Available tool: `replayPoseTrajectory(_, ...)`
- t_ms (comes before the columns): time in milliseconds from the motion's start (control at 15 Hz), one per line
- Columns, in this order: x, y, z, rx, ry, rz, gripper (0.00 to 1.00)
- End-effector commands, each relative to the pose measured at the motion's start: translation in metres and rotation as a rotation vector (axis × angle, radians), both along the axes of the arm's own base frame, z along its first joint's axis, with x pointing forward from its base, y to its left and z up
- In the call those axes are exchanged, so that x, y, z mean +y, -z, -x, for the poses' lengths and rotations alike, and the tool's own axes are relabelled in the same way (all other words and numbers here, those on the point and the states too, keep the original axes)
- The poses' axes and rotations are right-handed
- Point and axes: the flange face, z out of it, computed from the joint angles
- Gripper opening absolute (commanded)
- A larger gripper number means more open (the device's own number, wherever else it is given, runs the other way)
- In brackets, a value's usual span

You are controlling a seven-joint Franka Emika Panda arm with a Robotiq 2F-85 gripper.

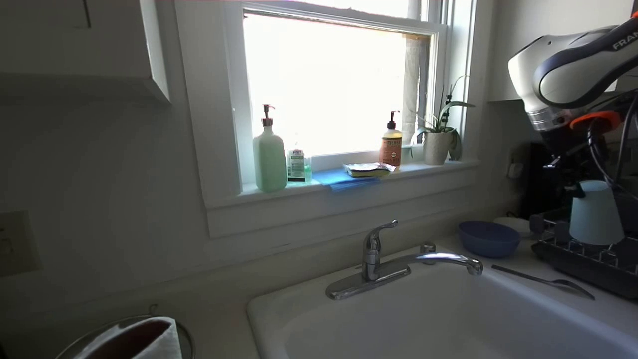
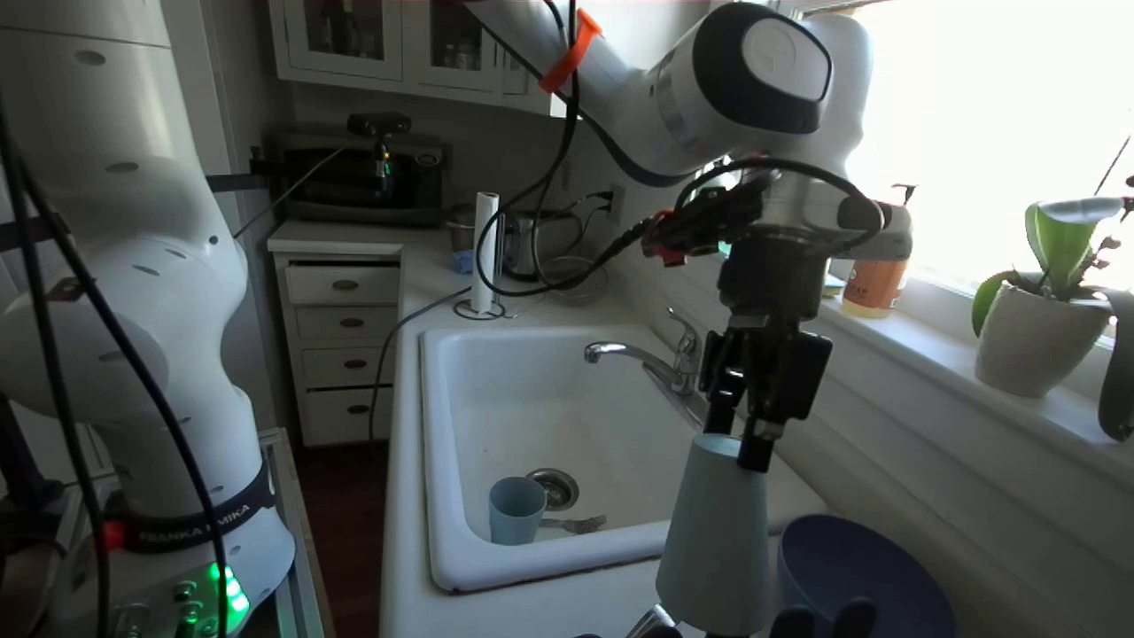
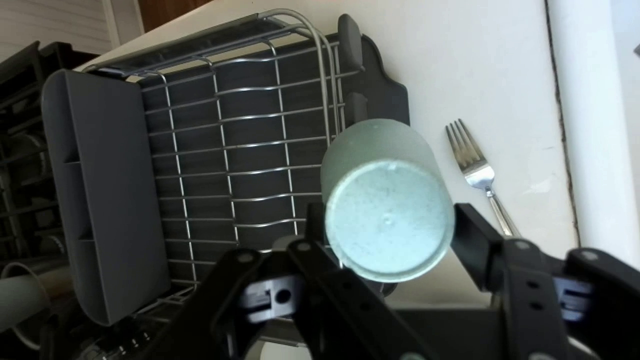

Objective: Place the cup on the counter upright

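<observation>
The cup is a pale bluish tapered tumbler, upside down with its closed base up. It also shows in an exterior view and the wrist view. My gripper points down, and its fingers press on both sides of the cup near the base. The cup is at the edge of the dish rack nearest the sink; I cannot tell whether its rim touches the rack. The light counter lies beside the rack and around the sink.
The dark wire dish rack lies under and beside the cup. A fork lies on the counter between rack and sink. A blue bowl stands by the wall. The faucet rises behind the sink. Another blue tumbler is in the sink.
</observation>
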Motion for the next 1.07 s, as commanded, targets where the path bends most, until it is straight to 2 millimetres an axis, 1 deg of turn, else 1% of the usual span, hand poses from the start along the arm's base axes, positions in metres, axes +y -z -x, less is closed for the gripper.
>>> replayPoseTrajectory(0, 0.016, -0.024, 0.003, -0.006, -0.037, 0.017, 0.4)
replayPoseTrajectory(200, 0.033, -0.036, 0.002, -0.045, -0.057, 0.035, 0.4)
replayPoseTrajectory(400, 0.044, -0.033, -0.004, -0.085, -0.071, 0.052, 0.4)
replayPoseTrajectory(533, 0.05, -0.023, -0.009, -0.129, -0.071, 0.052, 0.4)
replayPoseTrajectory(733, 0.059, -0.002, -0.016, -0.214, -0.12, 0.067, 0.4)
replayPoseTrajectory(1000, 0.061, 0.029, -0.024, -0.347, -0.166, 0.126, 0.4)
